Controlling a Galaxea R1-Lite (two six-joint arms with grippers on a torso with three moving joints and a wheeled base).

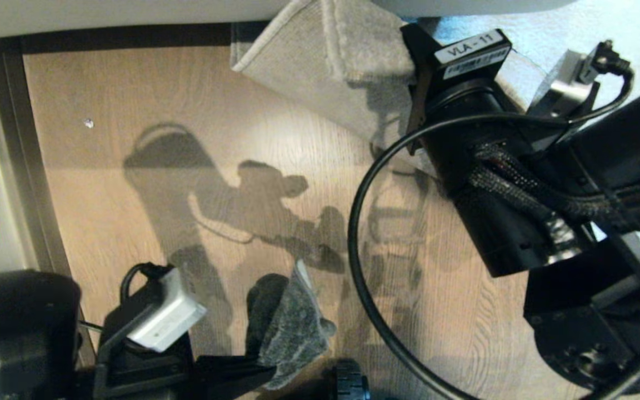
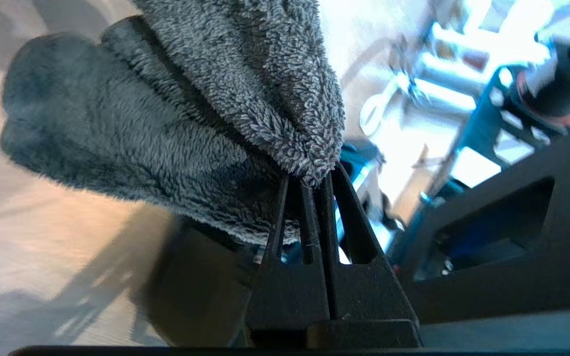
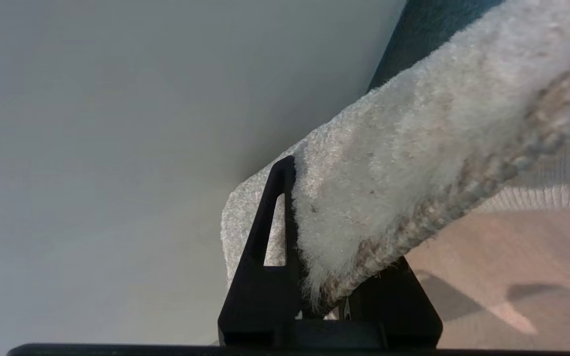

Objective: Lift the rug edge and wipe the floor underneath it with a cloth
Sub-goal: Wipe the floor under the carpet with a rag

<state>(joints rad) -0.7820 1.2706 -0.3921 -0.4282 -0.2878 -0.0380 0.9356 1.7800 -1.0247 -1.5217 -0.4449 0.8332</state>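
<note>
Grey-beige pile fills the top of the head view, where the rug edge (image 1: 320, 72) is held up off the floor (image 1: 186, 183), its corner folded over so the pale underside faces the camera; the right gripper (image 3: 322, 277) is clamped on that bound border, one black finger (image 3: 270, 237) standing against the pile and the other hidden behind the woven binding. Beneath and in front of the lifted corner the light wood-grain planks lie bare, crossed by the arms' shadows; a small pale speck (image 1: 88, 123) sits on them near the skirting. At the near edge the left gripper (image 2: 314, 198) is pinched tight on the cloth (image 2: 181, 123) — dark grey, fluffy, bunched and draping from the fingertips — high above the planks, well apart from the rug.
</note>
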